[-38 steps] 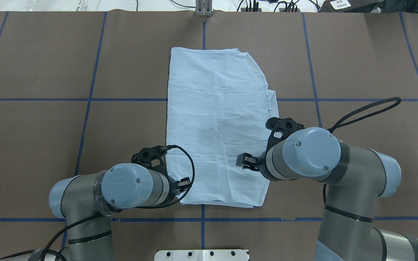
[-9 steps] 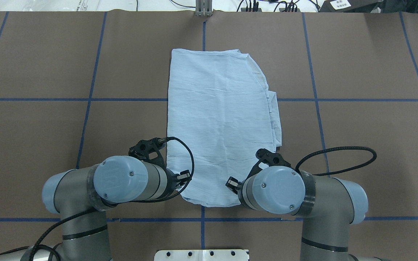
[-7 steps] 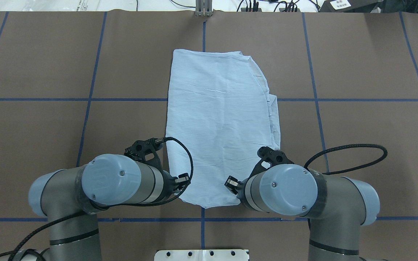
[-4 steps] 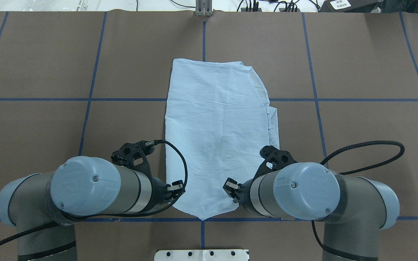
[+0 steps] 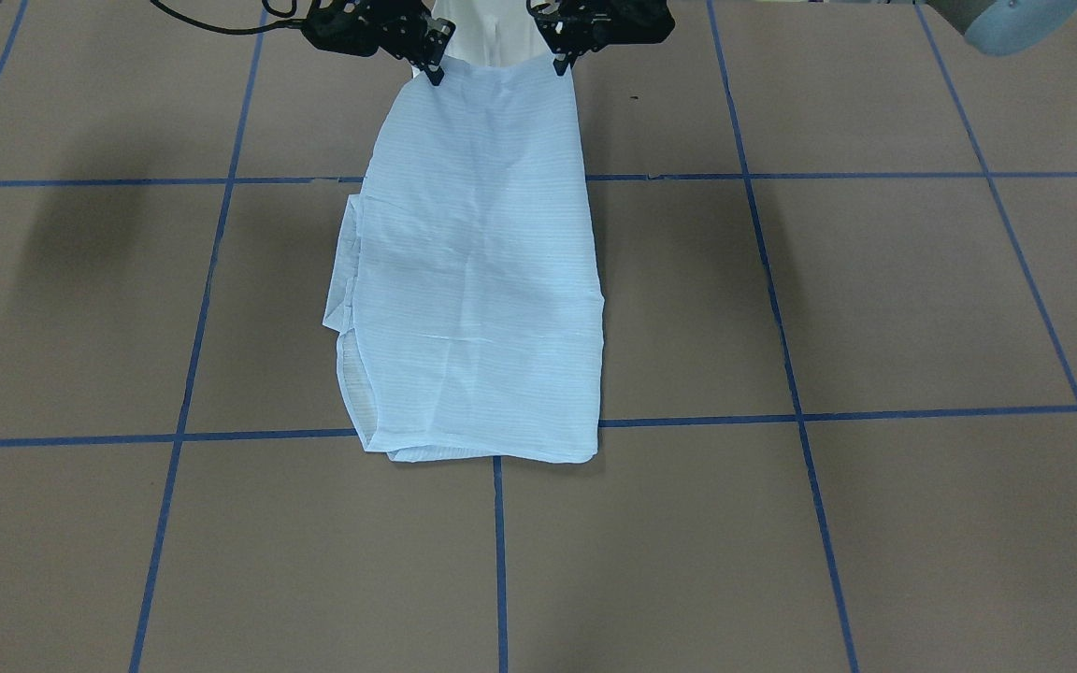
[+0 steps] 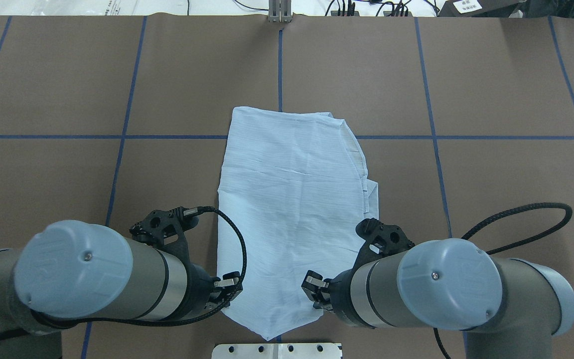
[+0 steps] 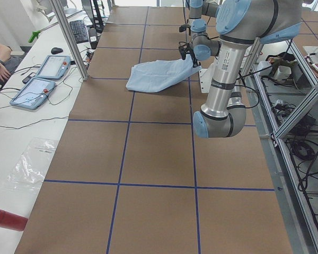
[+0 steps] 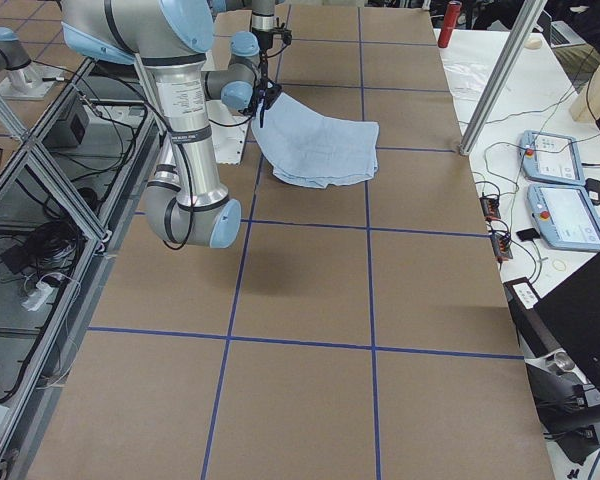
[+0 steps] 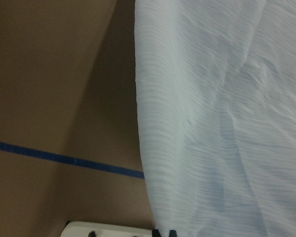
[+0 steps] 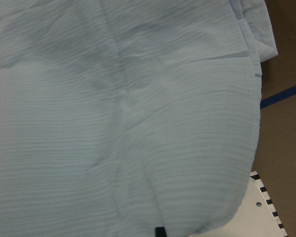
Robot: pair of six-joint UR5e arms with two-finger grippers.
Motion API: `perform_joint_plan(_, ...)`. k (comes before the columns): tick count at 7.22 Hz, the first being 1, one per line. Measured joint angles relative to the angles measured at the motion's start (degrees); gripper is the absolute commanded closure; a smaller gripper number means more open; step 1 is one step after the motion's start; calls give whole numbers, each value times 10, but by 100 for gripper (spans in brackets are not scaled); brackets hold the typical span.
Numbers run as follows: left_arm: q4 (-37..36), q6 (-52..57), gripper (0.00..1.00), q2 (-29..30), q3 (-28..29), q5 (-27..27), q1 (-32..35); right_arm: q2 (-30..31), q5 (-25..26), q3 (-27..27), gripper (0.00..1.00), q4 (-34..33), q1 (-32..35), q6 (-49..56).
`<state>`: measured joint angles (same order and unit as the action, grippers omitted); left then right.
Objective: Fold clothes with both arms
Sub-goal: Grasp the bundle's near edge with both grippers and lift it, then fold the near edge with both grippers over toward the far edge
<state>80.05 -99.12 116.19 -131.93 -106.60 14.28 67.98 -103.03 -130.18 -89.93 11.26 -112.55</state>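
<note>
The pale blue shirt point(image 6: 292, 199) lies folded lengthwise on the brown table, and its near end is lifted off the surface. It also shows in the front view point(image 5: 473, 280) and both side views point(image 7: 156, 76) point(image 8: 320, 140). My left gripper point(image 6: 227, 291) point(image 5: 559, 58) is shut on the shirt's near left corner. My right gripper point(image 6: 314, 291) point(image 5: 433, 70) is shut on the near right corner. The hem sags to a point between them. Both wrist views show hanging fabric point(image 9: 222, 123) point(image 10: 123, 113).
Blue tape lines point(image 6: 279, 60) grid the brown table. The white base plate point(image 6: 277, 349) sits just under the hanging hem. A side bench holds tablets point(image 7: 42, 79) point(image 8: 560, 190), a metal post point(image 7: 69, 37) and a red cylinder point(image 7: 5, 219).
Both arms have drawn back toward the robot's base, raising the near corners. The shirt has slid toward the robot, and its far edge is now near the cross tape line.
</note>
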Motion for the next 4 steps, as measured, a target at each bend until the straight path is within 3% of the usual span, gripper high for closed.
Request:
perform_joint_plan(2, -4, 25, 100, 7, 37, -1, 17, -2, -2, 18, 100, 1, 21, 8)
perform_joint_plan(4, 34, 59, 100, 24, 96, -4, 75, -16, -1, 60, 100, 5, 61, 37)
